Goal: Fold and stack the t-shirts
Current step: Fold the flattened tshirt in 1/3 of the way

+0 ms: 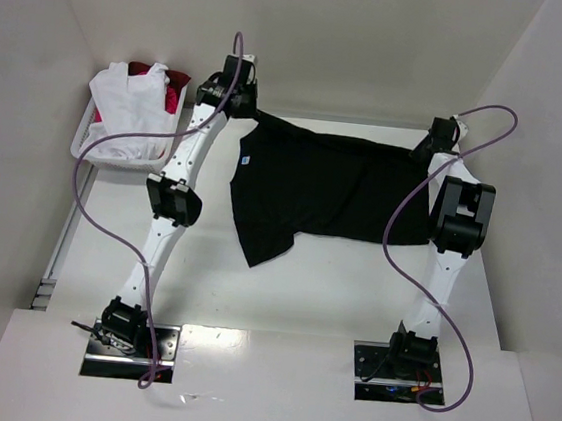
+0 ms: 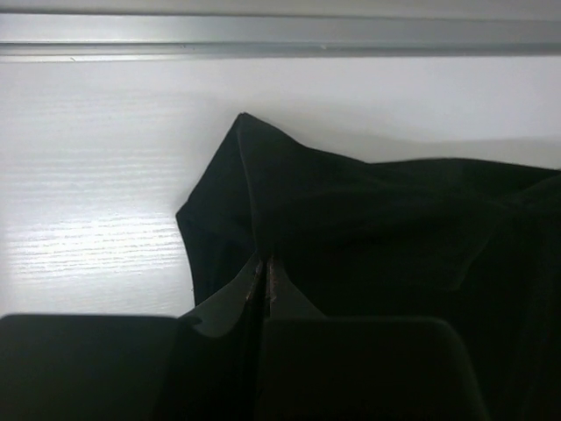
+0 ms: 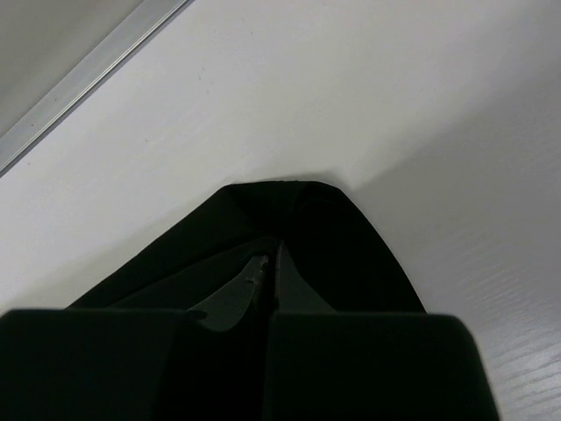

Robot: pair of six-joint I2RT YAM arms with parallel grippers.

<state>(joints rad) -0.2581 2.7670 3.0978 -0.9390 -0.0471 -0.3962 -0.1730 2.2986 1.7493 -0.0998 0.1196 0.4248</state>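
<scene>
A large black t-shirt [image 1: 323,190] lies spread across the far half of the table, with a small light-blue neck label [image 1: 245,160] near its left edge. My left gripper [image 1: 248,113] is shut on the shirt's far left corner, and the black cloth [image 2: 351,228] peaks up from between its closed fingers. My right gripper [image 1: 424,151] is shut on the far right corner, where a fold of black cloth [image 3: 289,228] rises around its tips. White and red t-shirts [image 1: 136,105] are piled in the basket at the left.
A white basket [image 1: 100,159] stands at the far left by the wall. An aluminium rail [image 2: 280,39] runs along the table's far edge. White walls enclose the table on three sides. Purple cables loop beside both arms.
</scene>
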